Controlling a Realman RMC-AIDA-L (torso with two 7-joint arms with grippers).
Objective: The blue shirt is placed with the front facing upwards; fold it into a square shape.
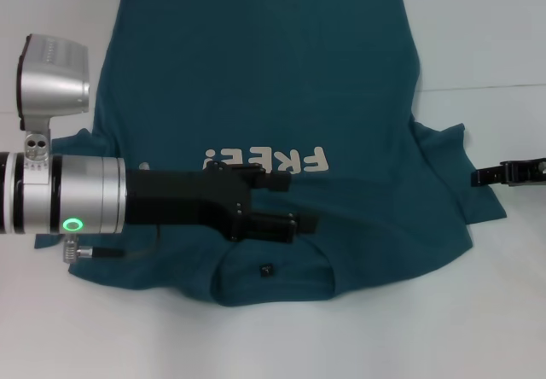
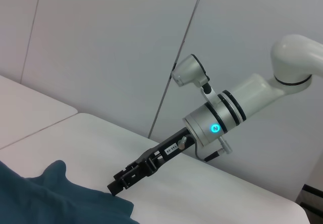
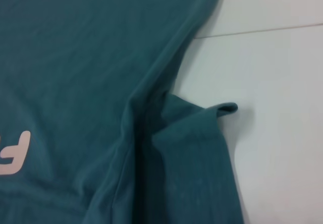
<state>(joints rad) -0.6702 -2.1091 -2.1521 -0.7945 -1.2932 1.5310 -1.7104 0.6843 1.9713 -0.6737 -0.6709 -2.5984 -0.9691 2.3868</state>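
Left gripper [image 1: 294, 204] gapes empty over the blue shirt [image 1: 256, 80] (lettering beneath); right gripper [image 1: 479, 177] at sleeve edge, grip unclear.

Blue shirt [image 1: 256, 80]: dark teal-blue, plain, white "FREE!" lettering [image 1: 266, 160] on chest. Neck tag [image 1: 266, 270] below lettering: dark. Table [image 1: 478, 46] around shirt: white.

The blue shirt [image 1: 256, 89] lies front-up on the white table [image 1: 478, 20], lettering showing, its right sleeve rumpled.
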